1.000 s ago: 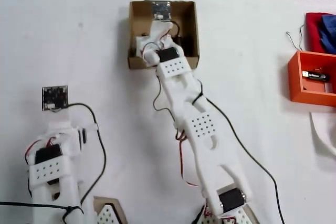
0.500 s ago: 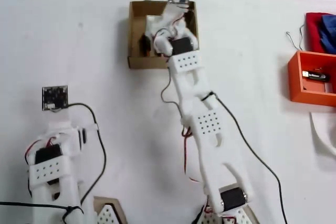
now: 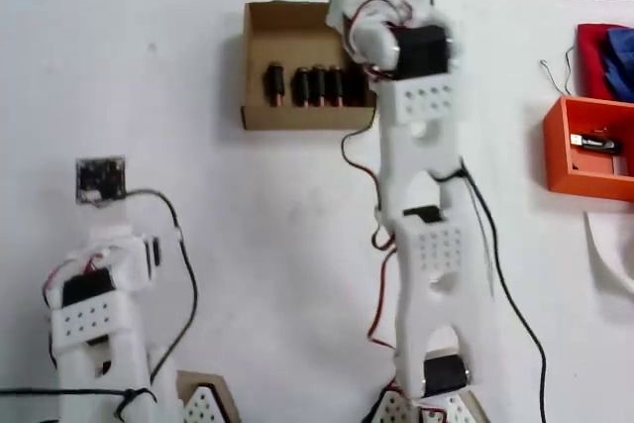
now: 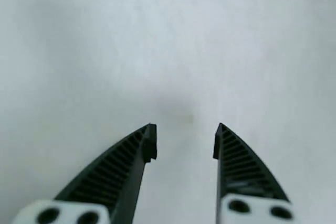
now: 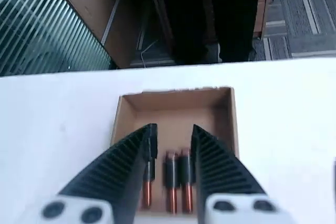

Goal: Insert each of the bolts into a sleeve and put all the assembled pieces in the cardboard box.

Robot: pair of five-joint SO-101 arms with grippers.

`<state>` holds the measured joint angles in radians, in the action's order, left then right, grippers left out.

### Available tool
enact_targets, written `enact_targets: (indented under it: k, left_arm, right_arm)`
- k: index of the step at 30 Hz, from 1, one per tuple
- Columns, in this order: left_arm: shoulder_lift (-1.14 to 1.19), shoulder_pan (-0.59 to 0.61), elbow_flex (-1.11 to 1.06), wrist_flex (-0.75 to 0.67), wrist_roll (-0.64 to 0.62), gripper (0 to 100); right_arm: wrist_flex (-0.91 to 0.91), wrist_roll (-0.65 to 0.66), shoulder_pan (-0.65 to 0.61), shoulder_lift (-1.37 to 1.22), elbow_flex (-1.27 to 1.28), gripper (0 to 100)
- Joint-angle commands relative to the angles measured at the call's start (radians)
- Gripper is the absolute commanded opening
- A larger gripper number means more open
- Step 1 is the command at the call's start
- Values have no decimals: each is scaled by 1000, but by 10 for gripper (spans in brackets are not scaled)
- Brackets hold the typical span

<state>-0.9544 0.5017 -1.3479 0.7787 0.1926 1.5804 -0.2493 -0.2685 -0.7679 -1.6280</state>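
On the white table (image 3: 198, 66) there are two arms, one cardboard box and one orange tray. The left arm (image 3: 89, 304) sits low at the near left corner, well apart from the box. Its wrist view shows the left gripper (image 4: 184, 140) over bare table, its two dark ribbed fingers (image 4: 137, 156) spread wide and holding nothing. Further along, near the far edge, stands the cardboard box (image 3: 297, 118) with its top open. The assembled pieces (image 3: 319, 86) lie side by side on its floor, each a dark sleeve with a copper-coloured end. From above I count four in plain sight: one a little apart on the left and three packed close together. The right arm covers the box's right corner, so I cannot tell whether a fifth lies there. The right wrist view shows three of the pieces (image 5: 170, 174), their copper ends toward the camera, and one is partly hidden behind a finger. The right arm (image 3: 426, 245) stretches from the near edge up past the right side of the box, with its wrist raised above the far right corner. The right gripper (image 5: 172, 132) hangs above the box with its fingers parted, and nothing is clamped between them. Well off to the right is the orange tray (image 3: 584, 183) with one small black object (image 3: 597, 143) in it. Just behind it lie a red cloth (image 3: 592, 47) and a blue cloth (image 3: 622, 47).
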Motion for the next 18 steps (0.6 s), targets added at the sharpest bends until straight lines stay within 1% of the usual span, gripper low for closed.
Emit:
enact_targets:
  k: [1,6,8,11,14,16,18]
  left_arm:
    - [-9,-2,246,198,0,199]
    - [-9,-2,670,582,0,202]
    - [-9,-2,808,700,0,202]
    - [-9,-2,960,833,0,202]
    - [-9,-2,1055,919,0,200]
    - [-9,-2,1084,970,0,201]
    - [-9,-9,1089,977,0,203]
  right_arm:
    - [176,6,4,206,-40,94]
    - [189,9,10,371,-38,94]
    - [191,9,8,440,-25,94]
    - [193,9,12,596,71,94]
    - [193,25,12,809,288,94]
    - [193,89,4,977,505,94]
    - [189,155,5,1152,755,94]
